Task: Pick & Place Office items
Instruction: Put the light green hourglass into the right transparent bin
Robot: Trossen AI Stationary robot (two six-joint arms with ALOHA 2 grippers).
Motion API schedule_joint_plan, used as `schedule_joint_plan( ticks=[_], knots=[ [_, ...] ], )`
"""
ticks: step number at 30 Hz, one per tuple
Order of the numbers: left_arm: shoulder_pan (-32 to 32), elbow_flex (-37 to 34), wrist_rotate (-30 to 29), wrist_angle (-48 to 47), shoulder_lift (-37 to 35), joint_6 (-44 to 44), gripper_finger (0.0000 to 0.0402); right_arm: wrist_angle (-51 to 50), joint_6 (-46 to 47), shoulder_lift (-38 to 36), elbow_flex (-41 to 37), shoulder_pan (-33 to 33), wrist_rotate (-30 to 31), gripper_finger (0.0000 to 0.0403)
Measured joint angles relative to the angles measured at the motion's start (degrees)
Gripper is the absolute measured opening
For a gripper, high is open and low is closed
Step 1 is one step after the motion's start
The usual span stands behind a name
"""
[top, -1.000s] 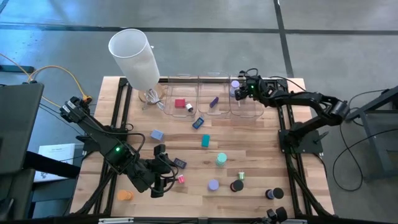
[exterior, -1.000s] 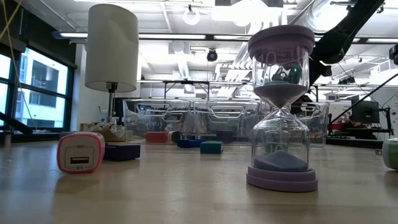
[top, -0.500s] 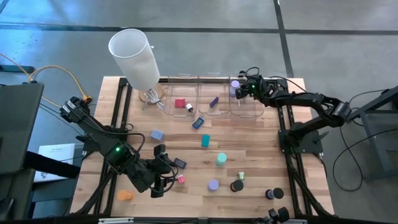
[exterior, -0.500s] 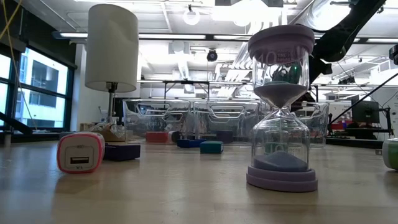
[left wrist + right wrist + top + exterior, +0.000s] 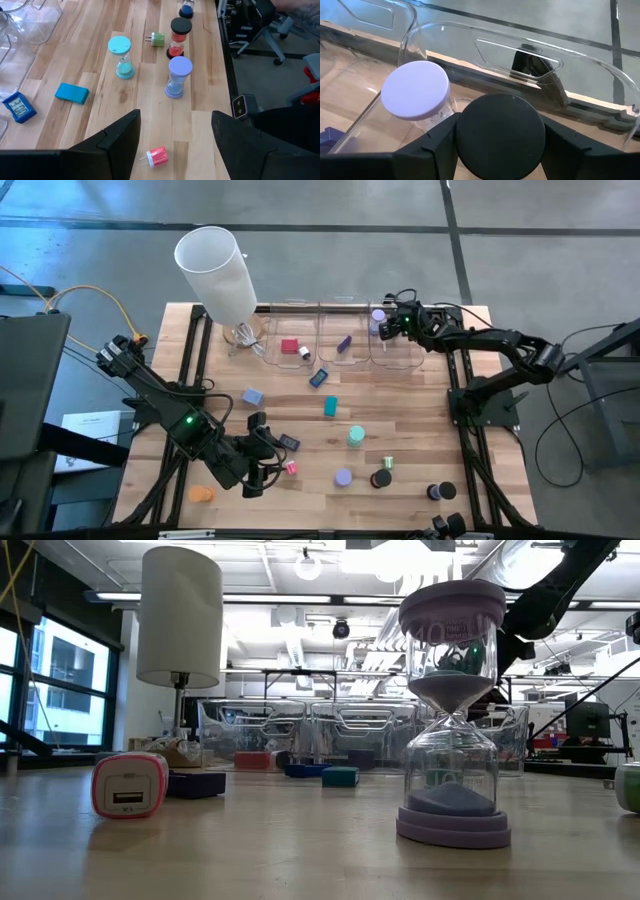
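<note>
**Bench inventory: timers, blocks and clear bins**

Bench (image 5: pixel 420 405): pale wooden planks, dark metal frame rails along both side edges.

Clear plastic bins (image 5: pixel 345 340): a row of three along the far edge, glossy, round-cornered; the left one holds a red block (image 5: pixel 290 348), the middle one a dark purple flat piece (image 5: pixel 344 343), the right one a lavender-capped hourglass timer (image 5: pixel 415 91) standing upright on the bin floor.

Right gripper (image 5: pixel 395 322): above the right bin at the far right corner; pinching a black-capped round timer (image 5: pixel 501 135), its matt black disc filling the gap between the two dark fingers, just beside the lavender cap.

Left gripper (image 5: pixel 262 450): high over the near left part of the bench; fingers spread, nothing between them; a small pink plug-shaped block (image 5: pixel 157 156) lies on the wood just ahead of it.

Loose items mid-bench: lavender block (image 5: pixel 252 396); blue flat rectangle (image 5: pixel 319 378); teal block (image 5: pixel 330 408); teal-capped hourglass (image 5: pixel 356 437), upright; lavender-capped hourglass (image 5: pixel 343 478), upright, clear glass bulbs; black-capped hourglass with red sand (image 5: pixel 382 478); small green plug block (image 5: pixel 388 463); orange disc (image 5: pixel 202 494) near the near left corner; blue-and-black timer (image 5: pixel 440 492) towards the near right corner.

Tall white cylinder (image 5: pixel 216 272): smooth, on a thin stand at the far left corner.
</note>
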Motion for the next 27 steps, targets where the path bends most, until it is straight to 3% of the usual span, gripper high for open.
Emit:
schedule_joint_plan(
  ticks=[22,27],
  knots=[
    [-0.01,0.0,0.0,0.03,0.0,0.0,0.0238,-1.64,-0.25,0.0,0.0,-0.15,-0.02,0.0217],
    [0.01,0.0,0.0,0.03,0.0,0.0,0.0238,-1.61,-0.88,0.02,0.0,-1.45,-3.87,0.0217]
  ],
)
